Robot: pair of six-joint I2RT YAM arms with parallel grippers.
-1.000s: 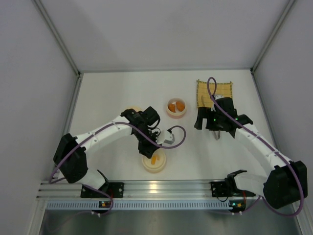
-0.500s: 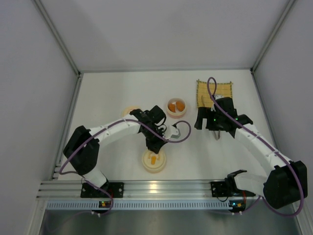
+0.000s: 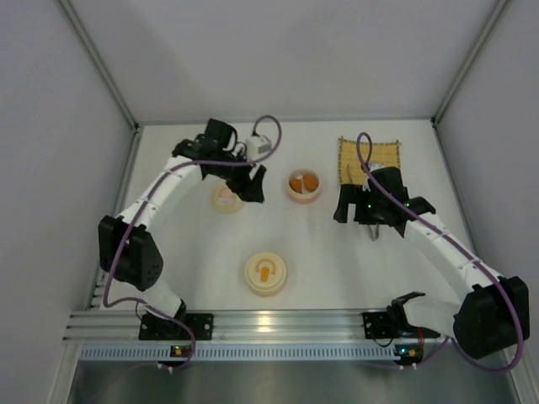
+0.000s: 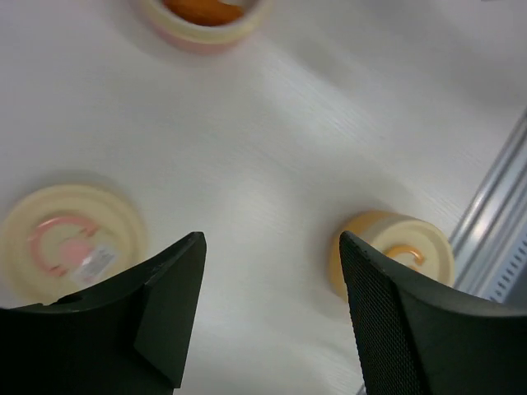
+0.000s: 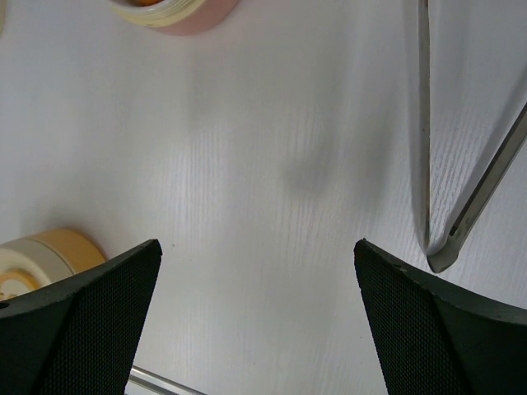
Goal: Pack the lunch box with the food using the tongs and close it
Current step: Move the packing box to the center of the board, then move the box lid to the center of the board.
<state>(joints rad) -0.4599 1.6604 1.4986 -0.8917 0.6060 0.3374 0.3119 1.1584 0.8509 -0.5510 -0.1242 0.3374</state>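
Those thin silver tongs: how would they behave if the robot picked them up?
The tongs look like bare, shiny metal, so probably stiff yet slippery to grip. Their two thin arms join in a narrow V, so squeezing likely makes them spring back. Lying low on the table, they may be hard to get under.

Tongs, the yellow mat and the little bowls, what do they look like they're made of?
Tongs: metal, probably steel; thin grey arms with a dull sheen.
Mat: seemingly woven straw or bamboo; yellow, with a faint ribbed weave, too small to be sure.
Bowls: probably plastic; smooth pastel pink and cream walls, slightly glossy.
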